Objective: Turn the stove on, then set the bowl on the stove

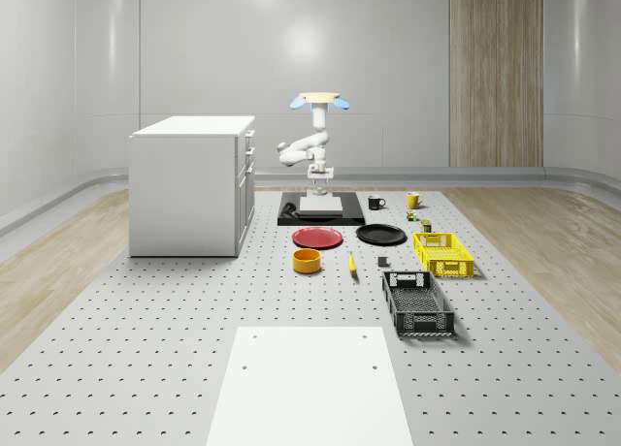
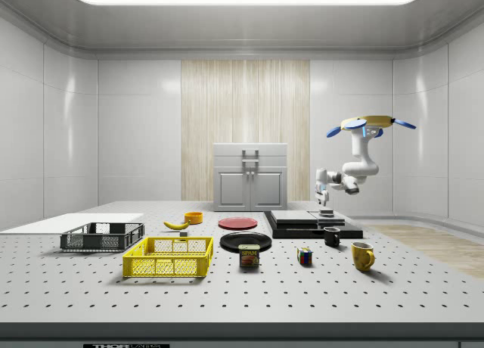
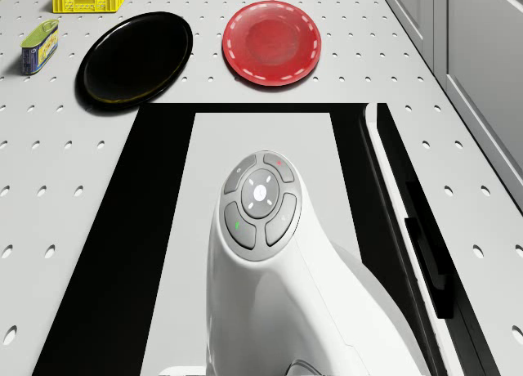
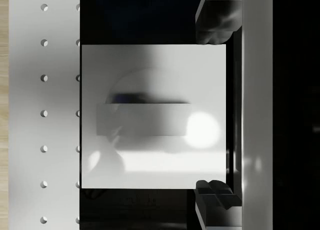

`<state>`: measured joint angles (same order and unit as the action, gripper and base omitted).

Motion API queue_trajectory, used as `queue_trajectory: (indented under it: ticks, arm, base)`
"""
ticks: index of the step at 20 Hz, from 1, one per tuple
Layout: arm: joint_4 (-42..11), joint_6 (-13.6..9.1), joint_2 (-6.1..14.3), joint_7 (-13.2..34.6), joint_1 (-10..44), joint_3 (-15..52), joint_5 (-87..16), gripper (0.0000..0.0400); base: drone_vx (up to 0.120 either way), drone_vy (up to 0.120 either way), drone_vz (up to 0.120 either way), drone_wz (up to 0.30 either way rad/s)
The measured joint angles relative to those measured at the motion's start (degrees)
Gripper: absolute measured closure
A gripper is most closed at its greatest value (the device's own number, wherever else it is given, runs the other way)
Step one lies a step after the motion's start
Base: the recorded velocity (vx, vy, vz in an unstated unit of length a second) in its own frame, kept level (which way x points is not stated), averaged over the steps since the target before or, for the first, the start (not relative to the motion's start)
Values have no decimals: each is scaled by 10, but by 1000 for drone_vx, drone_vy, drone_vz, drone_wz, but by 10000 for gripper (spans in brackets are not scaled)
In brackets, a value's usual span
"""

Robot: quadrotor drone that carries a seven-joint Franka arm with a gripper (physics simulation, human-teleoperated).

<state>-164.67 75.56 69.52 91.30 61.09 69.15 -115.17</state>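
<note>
Perforated counter (image 1: pixel 146 349): drone (image 1: pixel 319 100) hovers over stove (image 1: pixel 353 216), jaws (image 4: pixel 215 110) released above its plate. Switching-on step; next, press the switch; bowl (image 1: pixel 307 261) waits.

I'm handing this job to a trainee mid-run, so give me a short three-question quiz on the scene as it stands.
1. True or false: the bowl already sits on the stove.
2. The drone hovers over: A) the yellow crate B) the stove C) the cabinet
3. Fill in: in the whole-scene view, the bowl stands just in front of the ____ plate.

Key:
1. False; it stands on the table, apart from the stove.
2. B; the gripper hangs just above the stove's top.
3. Red.
</note>
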Motion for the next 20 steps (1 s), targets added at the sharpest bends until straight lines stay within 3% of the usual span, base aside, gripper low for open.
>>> queue_trajectory:
  ticks: [10, 20]
  arm:
    - [17, 50, 31, -3, 5, -51, -42, 0]
    - [38, 75, 41, 0, 21, -69, -59, 0]
  base:
    - [0, 0, 0, 0]
    - [0, 0, 0, 0]
